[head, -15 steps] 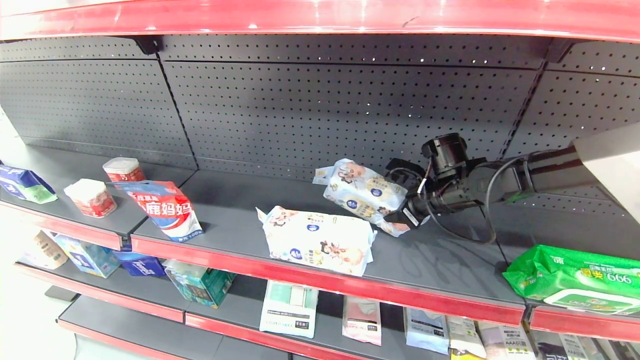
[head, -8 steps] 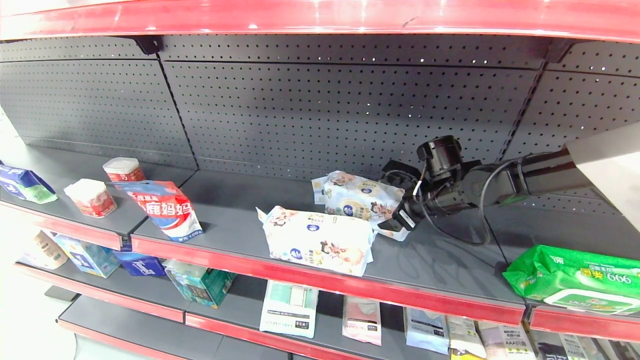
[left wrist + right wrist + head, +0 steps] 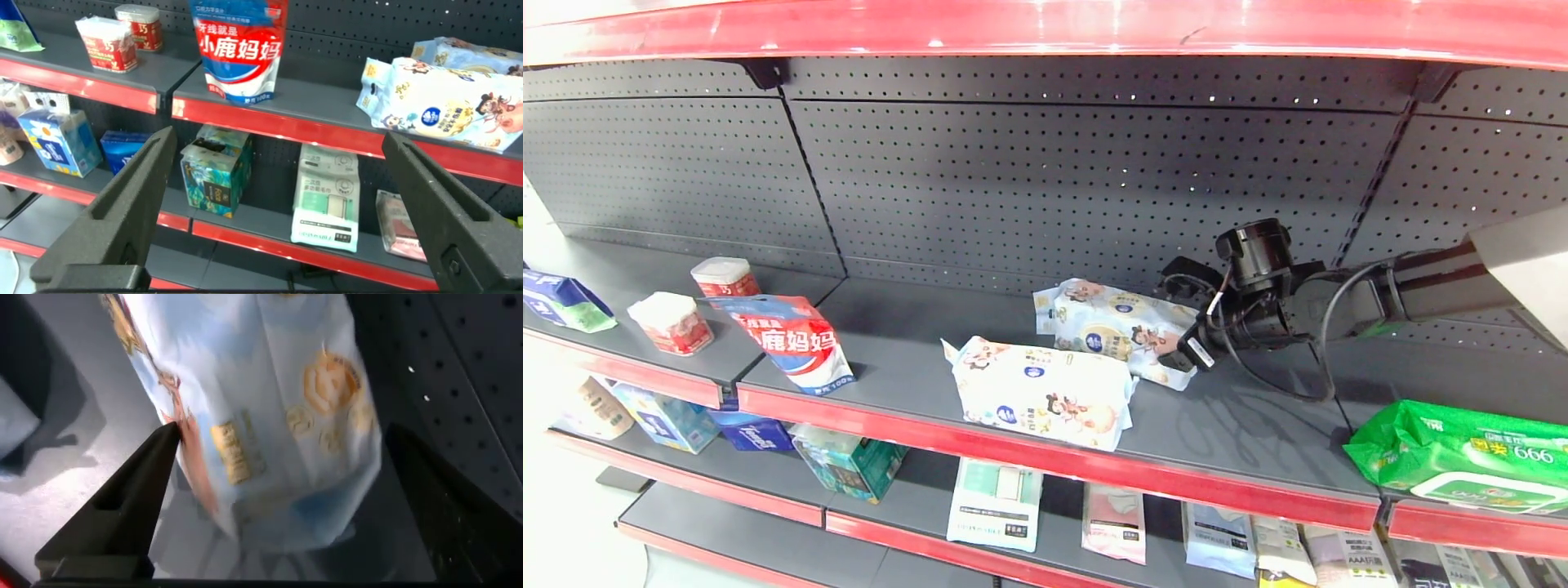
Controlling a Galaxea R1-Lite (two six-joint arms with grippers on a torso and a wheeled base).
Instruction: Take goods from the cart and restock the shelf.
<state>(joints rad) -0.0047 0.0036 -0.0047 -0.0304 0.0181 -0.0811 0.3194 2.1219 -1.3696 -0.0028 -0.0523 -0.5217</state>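
Right gripper (image 3: pixel 281 429), fingers spread wide around the far wipes pack (image 3: pixel 1115 327) on the shelf (image 3: pixel 1258 420); left gripper (image 3: pixel 278 135) likewise spread, empty.

Bright overhead light, glare on red shelf rail (image 3: pixel 1045 28), bowed edges

The right arm (image 3: pixel 1347 306) is stretched out level, right gripper (image 3: pixel 1180 356) jaws spread wide; left gripper (image 3: pixel 278 139) jaws likewise apart.

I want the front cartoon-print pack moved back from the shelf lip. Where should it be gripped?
Probably across the middle of the front cartoon-print pack, coming from above. It lies flat and soft with its long side along the lip of the shelf, so fingers can pinch its front and rear long edges.
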